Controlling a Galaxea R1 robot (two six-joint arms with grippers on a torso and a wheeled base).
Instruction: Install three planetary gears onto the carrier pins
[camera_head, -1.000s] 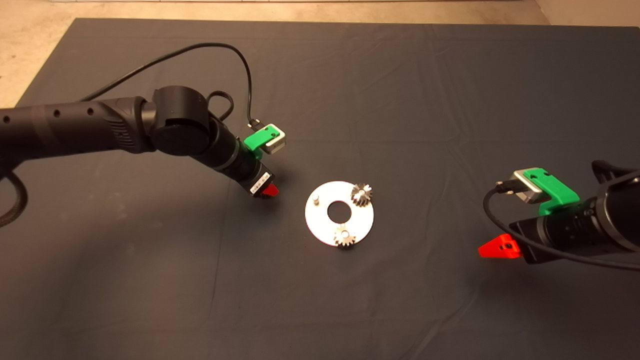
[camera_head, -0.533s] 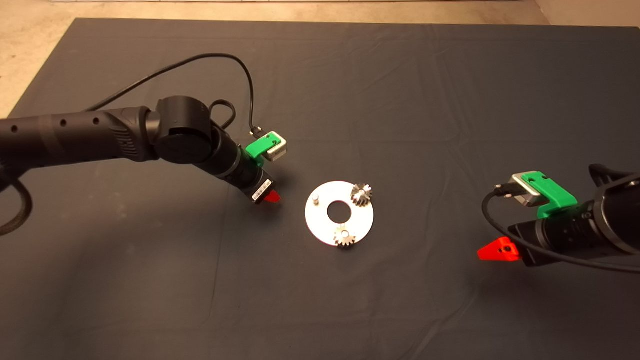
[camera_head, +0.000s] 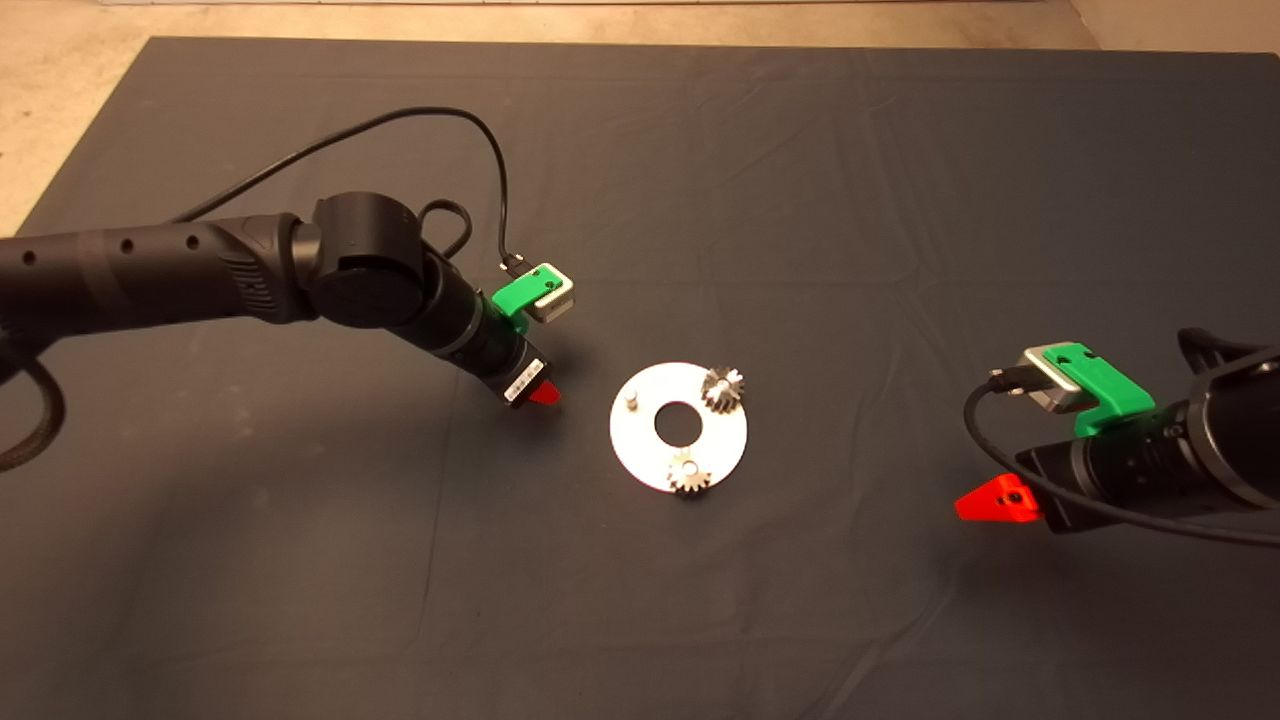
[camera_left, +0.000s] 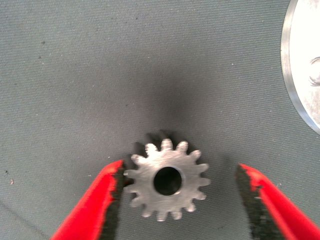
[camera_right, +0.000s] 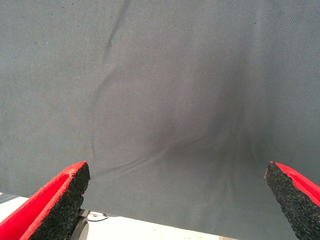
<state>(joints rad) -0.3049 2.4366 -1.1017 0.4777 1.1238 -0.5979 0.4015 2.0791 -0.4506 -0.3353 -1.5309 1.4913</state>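
A silver-white disc (camera_head: 628, 445) lies mid-mat with two planetary gears seated on carrier pins, one at the far right (camera_head: 722, 388) and one at the near edge (camera_head: 689, 472). The left pin (camera_head: 632, 399) stands bare. My left gripper (camera_head: 545, 395) hovers just left of the disc. In the left wrist view this gripper (camera_left: 181, 170) is open around a third gear (camera_left: 167, 180) lying flat on the mat; one pad (camera_left: 116, 192) is near its teeth, the other pad (camera_left: 248, 192) is well apart. The disc's rim (camera_left: 300, 75) shows beyond. The third gear is hidden in the head view.
My right gripper (camera_head: 1000, 498) waits open over bare mat at the right, its wrist view showing its fingers (camera_right: 60, 192) above wrinkled cloth. A black cable (camera_head: 400, 115) loops above the left arm. Tan floor borders the mat's far left corner (camera_head: 60, 90).
Over the last second the left gripper shifted slightly toward the disc and lower, then held still. The right gripper barely moved, keeping its height.
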